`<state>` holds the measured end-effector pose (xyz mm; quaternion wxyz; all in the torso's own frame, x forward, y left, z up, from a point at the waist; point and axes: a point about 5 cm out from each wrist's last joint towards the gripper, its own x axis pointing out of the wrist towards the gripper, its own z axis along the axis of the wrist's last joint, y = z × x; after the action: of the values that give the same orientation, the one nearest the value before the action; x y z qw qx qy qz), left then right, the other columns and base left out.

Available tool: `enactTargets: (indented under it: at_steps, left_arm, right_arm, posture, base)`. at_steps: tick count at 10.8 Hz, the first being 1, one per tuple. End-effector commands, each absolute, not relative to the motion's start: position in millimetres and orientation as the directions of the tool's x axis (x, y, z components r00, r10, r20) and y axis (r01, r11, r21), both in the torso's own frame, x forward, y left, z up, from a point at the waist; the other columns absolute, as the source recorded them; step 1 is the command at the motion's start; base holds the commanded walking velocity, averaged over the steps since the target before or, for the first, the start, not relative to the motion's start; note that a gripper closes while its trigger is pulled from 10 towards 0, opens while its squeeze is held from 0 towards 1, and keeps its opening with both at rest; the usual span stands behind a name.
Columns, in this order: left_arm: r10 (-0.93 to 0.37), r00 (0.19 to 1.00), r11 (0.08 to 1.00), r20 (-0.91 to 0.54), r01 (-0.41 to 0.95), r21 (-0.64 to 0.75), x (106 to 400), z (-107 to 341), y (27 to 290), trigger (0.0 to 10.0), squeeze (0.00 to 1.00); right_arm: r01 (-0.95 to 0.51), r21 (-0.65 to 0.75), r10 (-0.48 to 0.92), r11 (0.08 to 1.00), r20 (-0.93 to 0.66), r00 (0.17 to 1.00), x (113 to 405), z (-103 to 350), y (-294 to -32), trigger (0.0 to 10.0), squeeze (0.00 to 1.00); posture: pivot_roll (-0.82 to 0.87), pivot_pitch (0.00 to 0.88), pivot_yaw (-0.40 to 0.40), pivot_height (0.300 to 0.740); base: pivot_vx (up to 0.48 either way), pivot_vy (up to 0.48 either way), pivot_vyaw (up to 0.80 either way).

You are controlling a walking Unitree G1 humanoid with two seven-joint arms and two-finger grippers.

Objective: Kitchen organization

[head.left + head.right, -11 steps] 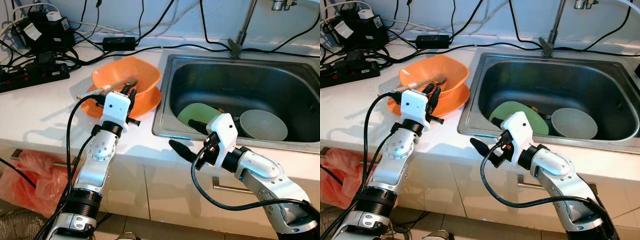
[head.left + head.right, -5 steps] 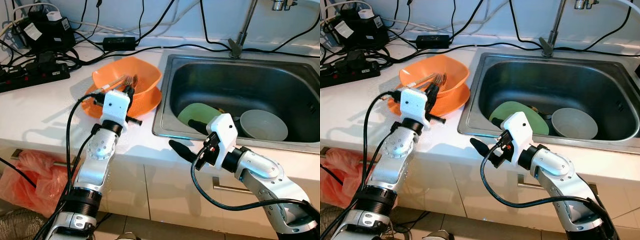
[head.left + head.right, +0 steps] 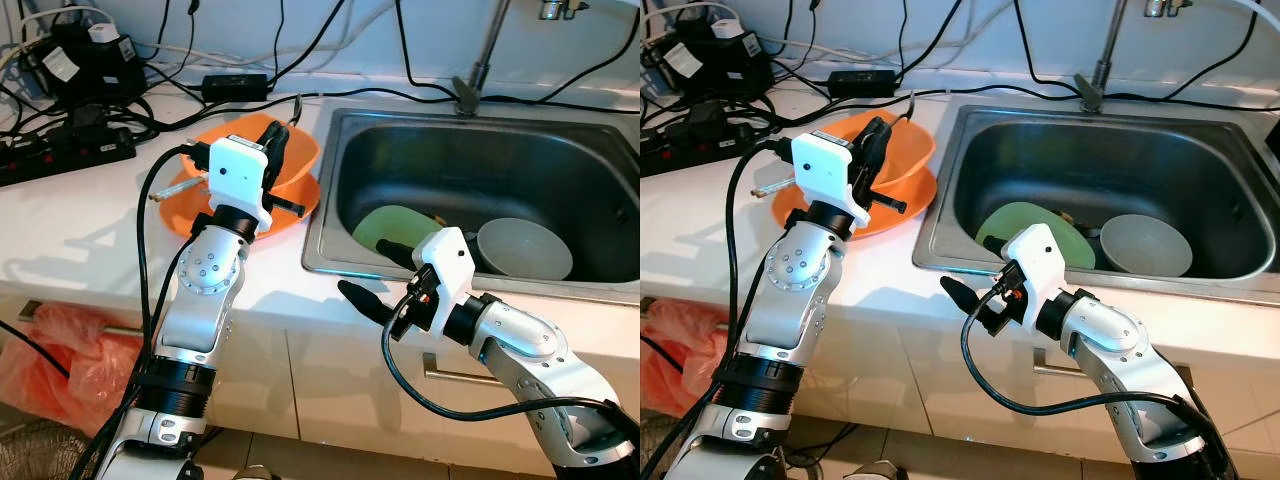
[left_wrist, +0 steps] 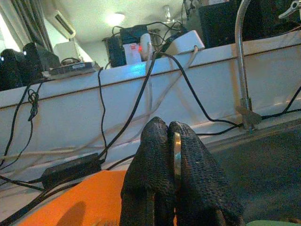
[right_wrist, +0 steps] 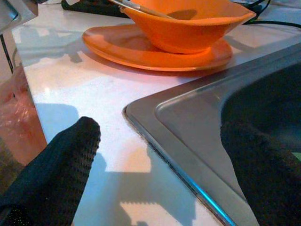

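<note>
An orange bowl [image 3: 303, 152] stands on an orange plate [image 3: 184, 216] on the white counter, left of the sink [image 3: 470, 150]. My left gripper [image 3: 276, 134] is raised above the bowl, shut on a thin metal utensil [image 4: 177, 149] whose end sticks up past the fingers [image 3: 296, 102]. A wooden-handled stick [image 3: 775, 184] pokes out over the bowl's left rim. My right gripper [image 3: 378, 272] hovers open at the counter's front edge by the sink's near left corner, holding nothing. A green plate [image 3: 385, 222] and a pale bowl [image 3: 525, 250] lie in the sink.
A black power strip [image 3: 60, 150], adapters and several cables crowd the counter's back left. The faucet [image 3: 482, 55] rises behind the sink. An orange plastic bag [image 3: 45, 350] hangs below the counter at the left.
My left gripper has risen out of the orange bowl and moved slightly right, carrying the metal utensil up with it. The right arm has stayed put.
</note>
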<state>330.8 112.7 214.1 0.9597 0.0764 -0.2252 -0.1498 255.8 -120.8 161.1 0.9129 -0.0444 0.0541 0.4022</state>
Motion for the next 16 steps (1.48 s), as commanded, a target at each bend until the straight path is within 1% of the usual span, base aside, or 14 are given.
enactTargets:
  at_steps: [1,2,3,5,6,8,9,10,11,12,13,14,15,16]
  left_arm:
    - [-0.339,0.833,0.938,0.438,0.261,0.228,329.0,226.2,109.9,0.0,0.00]
    - [-0.354,0.820,0.933,0.449,0.280,0.224,327.7,231.0,105.7,0.0,0.00]
    - [-0.388,0.792,0.922,0.471,0.322,0.216,325.6,238.5,96.8,0.0,0.00]
    - [-0.432,0.766,0.902,0.476,0.369,0.225,323.7,239.5,86.5,0.0,0.00]
    - [-0.462,0.752,0.887,0.469,0.397,0.237,322.5,238.3,77.5,0.0,0.00]
    - [-0.508,0.730,0.861,0.456,0.442,0.252,321.0,231.4,64.5,0.0,0.00]
    - [-0.510,0.736,0.858,0.446,0.475,0.198,321.9,227.4,59.0,0.0,0.00]
    - [-0.508,0.739,0.856,0.441,0.488,0.168,322.9,226.4,56.4,0.0,0.00]
    - [-0.494,0.756,0.837,0.430,0.547,-0.001,330.6,228.1,45.8,0.0,0.00]
    - [-0.481,0.781,0.772,0.398,0.593,-0.231,339.2,228.4,39.2,0.0,0.00]
    - [-0.483,0.805,0.617,0.346,0.593,-0.517,346.0,222.7,33.0,0.0,0.00]
    - [-0.485,0.810,0.487,0.331,0.564,-0.667,348.9,216.6,32.1,0.0,0.00]
    - [-0.512,0.793,0.357,0.332,0.547,-0.757,347.8,209.9,30.8,0.0,0.00]
    - [-0.529,0.782,0.256,0.329,0.517,-0.817,344.9,201.7,32.3,0.0,0.00]
  right_arm:
    - [-0.737,-0.047,0.727,0.674,-0.133,0.673,256.3,161.3,-121.8,10.0,0.00]
    - [-0.732,-0.051,0.723,0.679,-0.128,0.679,257.2,162.0,-122.4,10.0,0.00]
    - [-0.689,-0.066,0.683,0.722,-0.095,0.724,263.4,166.2,-126.8,10.0,0.00]
    - [-0.609,-0.083,0.608,0.789,-0.042,0.793,273.4,173.5,-133.8,10.0,0.00]
    - [-0.534,-0.087,0.536,0.841,-0.001,0.844,281.0,179.3,-141.4,10.0,0.00]
    - [-0.427,-0.074,0.431,0.901,0.048,0.901,290.2,186.0,-153.0,10.0,0.00]
    - [-0.402,-0.032,0.404,0.915,0.060,0.913,292.2,187.9,-155.5,10.0,0.00]
    - [-0.393,-0.023,0.394,0.919,0.065,0.917,292.9,188.4,-156.3,10.0,0.00]
    - [-0.343,-0.022,0.344,0.939,0.082,0.935,295.5,190.5,-161.1,10.0,0.00]
    - [-0.322,0.015,0.320,0.947,0.081,0.944,296.6,190.3,-164.1,10.0,0.00]
    - [-0.310,0.058,0.306,0.949,0.079,0.949,296.9,189.7,-165.3,10.0,0.00]
    - [-0.309,0.090,0.303,0.947,0.080,0.950,296.8,189.5,-164.1,10.0,0.00]
    - [-0.309,0.167,0.298,0.936,0.088,0.950,296.9,190.5,-161.9,10.0,0.00]
    - [-0.316,0.325,0.300,0.891,0.100,0.949,297.6,190.9,-158.0,10.0,0.00]
  posture:
    - [0.08,0.031,0.055,0.740]
    - [0.08,0.030,0.056,0.740]
    - [0.08,0.029,0.057,0.740]
    - [0.08,0.027,0.060,0.740]
    - [0.08,0.027,0.060,0.740]
    - [0.07,0.029,0.061,0.740]
    - [0.05,0.031,0.061,0.740]
    - [0.05,0.031,0.061,0.740]
    - [0.04,0.034,0.063,0.740]
    - [0.03,0.036,0.063,0.740]
    - [0.03,0.037,0.066,0.740]
    - [0.03,0.038,0.067,0.740]
    - [0.02,0.042,0.066,0.740]
    - [0.02,0.046,0.062,0.740]
  base:
    - [0.000,0.000,0.00]
    - [0.000,0.000,0.00]
    - [0.000,0.000,0.00]
    - [0.000,0.000,0.00]
    - [0.000,0.000,0.00]
    - [0.000,0.000,0.00]
    - [0.000,0.000,0.00]
    - [0.000,0.000,0.00]
    - [0.000,0.000,0.00]
    - [0.000,0.000,0.00]
    - [0.000,0.000,0.00]
    - [0.000,0.000,0.00]
    - [0.000,0.000,0.00]
    - [0.000,0.000,0.00]
